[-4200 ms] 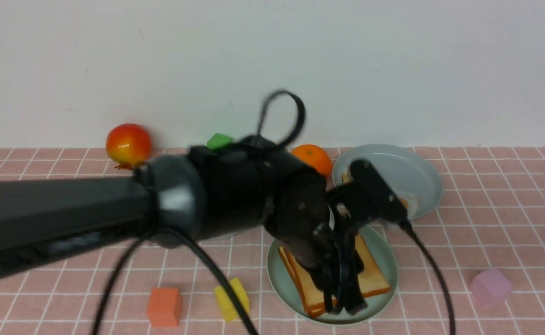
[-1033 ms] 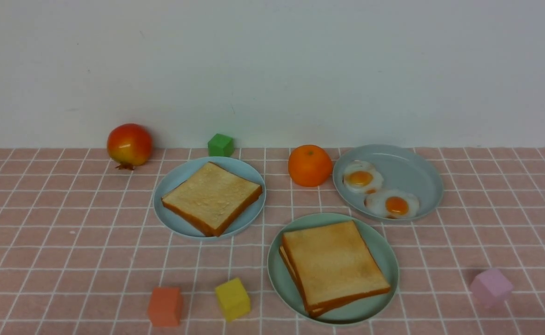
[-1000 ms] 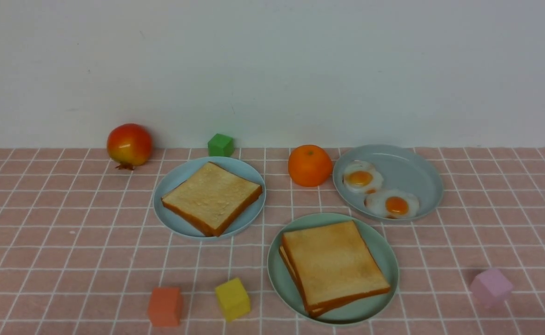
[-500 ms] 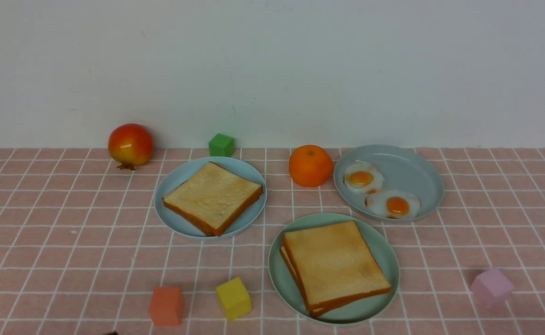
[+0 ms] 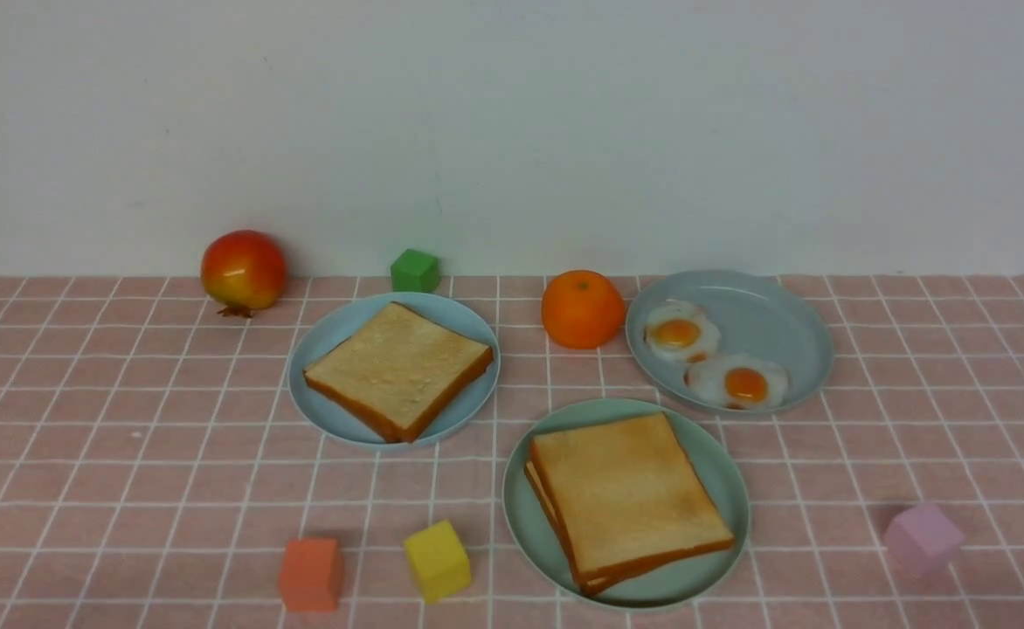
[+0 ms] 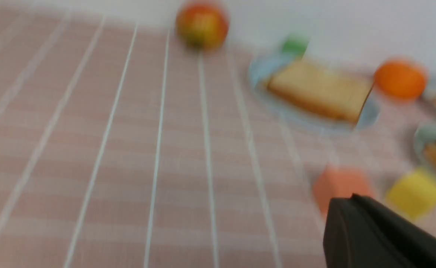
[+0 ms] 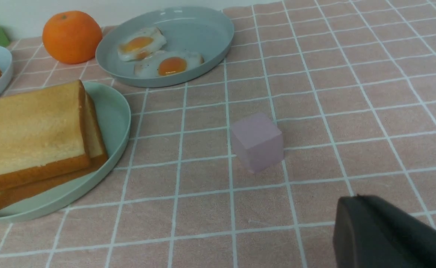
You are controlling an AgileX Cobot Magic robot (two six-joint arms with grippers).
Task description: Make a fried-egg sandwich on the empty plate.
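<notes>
The fried-egg sandwich, two golden toast slices stacked a little askew, lies on the pale mint-green plate at the front, right of centre. What is between the slices barely shows. Neither arm appears in the front view. In the blurred left wrist view, my left gripper is shut and holds nothing, low over the cloth near the orange cube. My right gripper is also shut and holds nothing, close to the lilac cube, with the sandwich and its plate beyond.
A blue-grey plate holds one toast slice; another holds two fried eggs. An orange, a red fruit and green, orange, yellow and lilac cubes stand around.
Four seconds ago my left arm reached over the sandwich; it has since drawn back out of the front view. Over the last second nothing on the table has moved.
</notes>
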